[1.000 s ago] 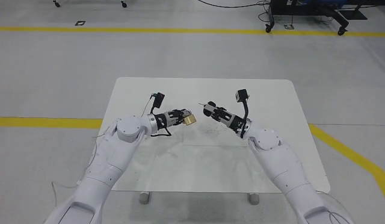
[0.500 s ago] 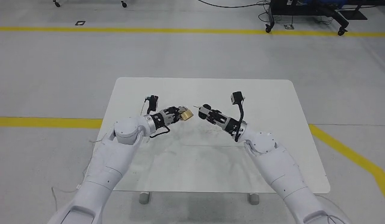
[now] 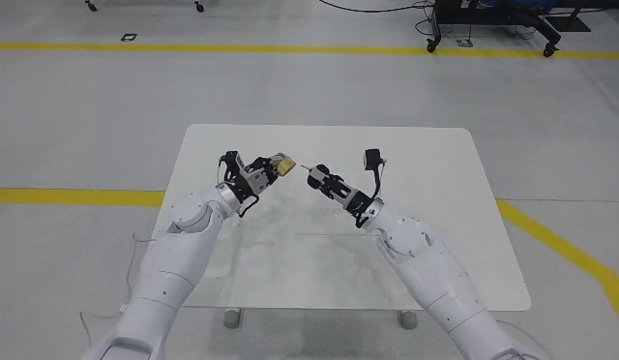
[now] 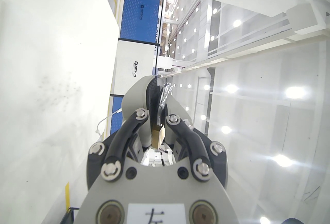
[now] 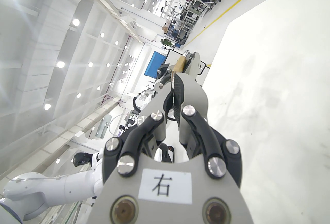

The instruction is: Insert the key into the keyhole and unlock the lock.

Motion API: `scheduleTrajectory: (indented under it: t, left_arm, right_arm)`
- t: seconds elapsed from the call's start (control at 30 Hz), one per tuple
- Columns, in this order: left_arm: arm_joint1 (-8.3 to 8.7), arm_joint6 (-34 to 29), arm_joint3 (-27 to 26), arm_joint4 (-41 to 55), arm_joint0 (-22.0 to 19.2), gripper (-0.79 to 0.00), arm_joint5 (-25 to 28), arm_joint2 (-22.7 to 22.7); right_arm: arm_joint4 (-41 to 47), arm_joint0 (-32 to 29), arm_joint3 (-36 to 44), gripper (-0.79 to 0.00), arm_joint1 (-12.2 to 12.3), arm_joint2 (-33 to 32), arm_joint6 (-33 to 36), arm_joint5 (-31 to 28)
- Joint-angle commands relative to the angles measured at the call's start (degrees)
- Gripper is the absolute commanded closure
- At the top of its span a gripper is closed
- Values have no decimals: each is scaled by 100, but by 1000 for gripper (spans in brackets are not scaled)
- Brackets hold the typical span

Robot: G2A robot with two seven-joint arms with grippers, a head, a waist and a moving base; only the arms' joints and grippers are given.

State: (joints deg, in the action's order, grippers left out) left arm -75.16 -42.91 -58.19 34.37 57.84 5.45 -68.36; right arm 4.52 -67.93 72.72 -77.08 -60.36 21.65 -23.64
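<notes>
While both arms meet over the middle of the white counter (image 3: 426, 166), each holds its own part of the job. In the top view the left claw (image 3: 273, 167) is clenched on the brass padlock (image 3: 283, 164), whose body juts out past the fingertips toward the other arm. The right claw (image 3: 314, 174) is clenched on the thin silver key (image 3: 307, 168), with the blade aimed at the padlock. Key tip and padlock are just beside each other, with a small gap between them, so the key is not in the keyhole.

From the left wrist view, the left claw (image 4: 157, 96) has its fingers pressed together, and the padlock (image 4: 157, 136) shows as a brass block in the gap between them, with a glint of silver metal between the pads.

From the right wrist view, the right claw (image 5: 177, 79) is closed tight. Just past its fingertips sits the padlock (image 5: 179, 64), held in the left claw (image 5: 191, 62). The key itself is too thin to make out there.
</notes>
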Motion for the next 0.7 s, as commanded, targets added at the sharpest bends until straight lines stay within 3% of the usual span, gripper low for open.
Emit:
scheduleTrajectory:
  t: [0.0,0.2,0.67]
  left_arm:
    - [9,48,-66,33,59,0,174,-69]
    - [25,78,-331,-67,215,0,372,-107]
    - [57,163,-624,-452,362,0,450,-101]
  right_arm:
    - [-60,-58,154,0,-5,27,-81,112]
    - [-499,-201,436,0,-11,117,-322,286]
    - [-498,-231,432,0,-39,134,-358,151]
